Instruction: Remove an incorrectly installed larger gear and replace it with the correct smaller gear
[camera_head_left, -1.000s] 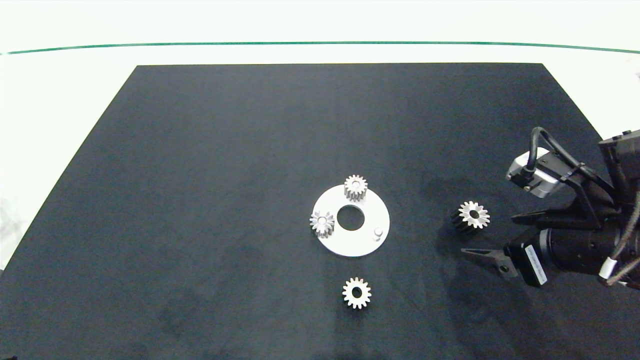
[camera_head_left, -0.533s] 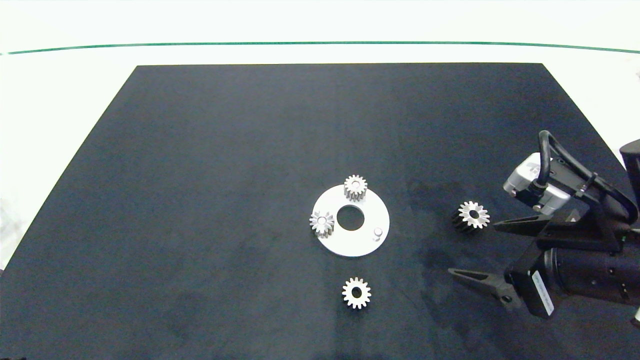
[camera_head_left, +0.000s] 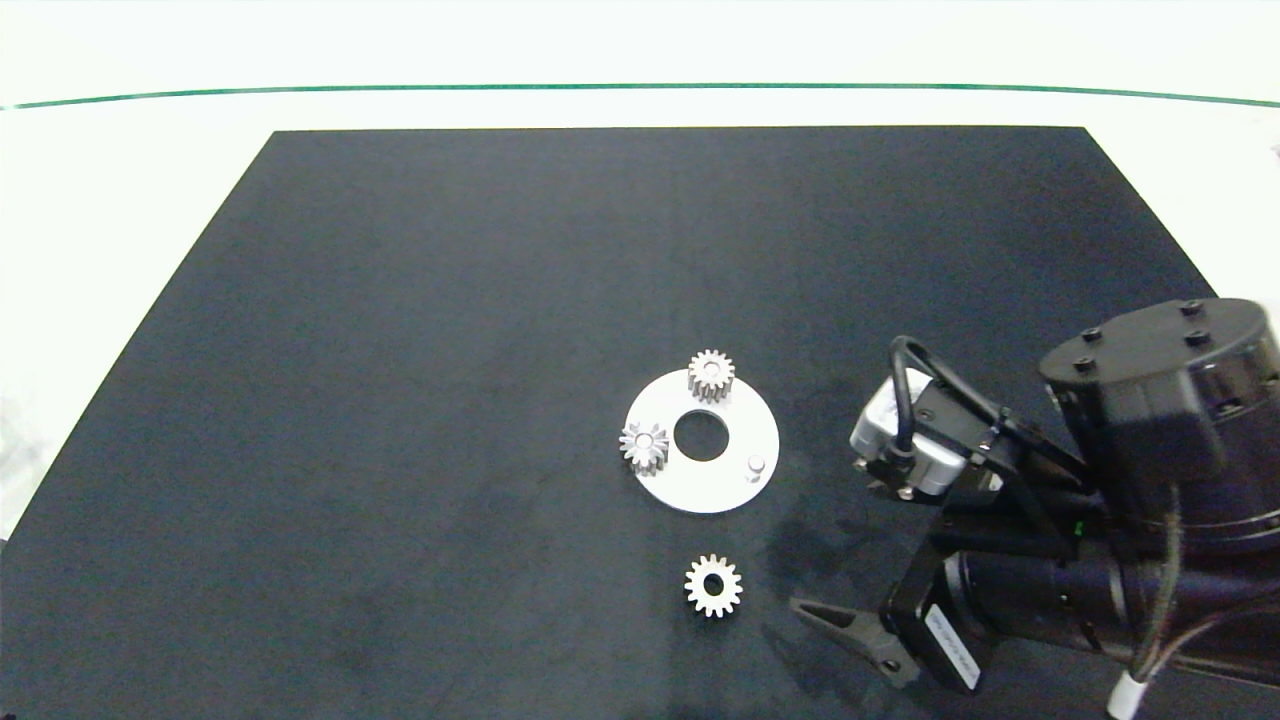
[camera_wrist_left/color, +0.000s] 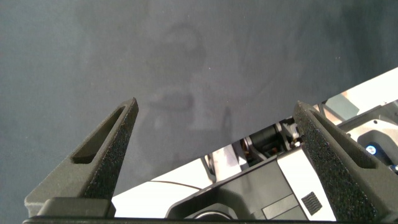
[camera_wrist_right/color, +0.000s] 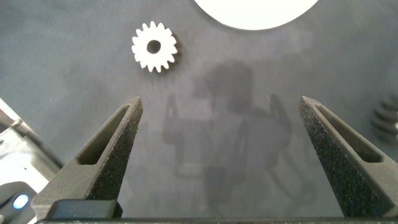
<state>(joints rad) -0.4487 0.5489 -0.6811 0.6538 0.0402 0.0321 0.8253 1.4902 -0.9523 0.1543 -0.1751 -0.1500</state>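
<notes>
Head view: the right end effector (camera_head_left: 870, 615) is seen low at the right of the black mat (camera_head_left: 400, 350) on the table (camera_head_left: 120, 200), fingers spread and holding nothing. The smaller gear (camera_head_left: 713, 585) lies flat and loose on the mat, just beside the lower finger (camera_head_left: 835, 625), apart from it. The white disc (camera_head_left: 715, 485) carries two small gears, one at its far edge (camera_head_left: 711, 375) and one at its left edge (camera_head_left: 644, 446); the third peg (camera_head_left: 756, 465) is bare, so that seat is judged free for the replacement. The larger gear is not visible here; it is probably hidden under the right arm. The left arm is out of this view.

Left wrist view: the left end effector (camera_wrist_left/color: 217, 155) is parked over bare mat, fingers released, nothing between them.

Right wrist view: the open fingers point toward the smaller gear (camera_wrist_right/color: 154, 46), which sits off to one side of the gap, not centred. The disc's rim (camera_wrist_right/color: 249, 15) shows beyond it. Dark teeth at the frame edge (camera_wrist_right/color: 387, 115) may be the larger gear; this cannot be confirmed. The approach is judged a line-up for picking the smaller gear.
</notes>
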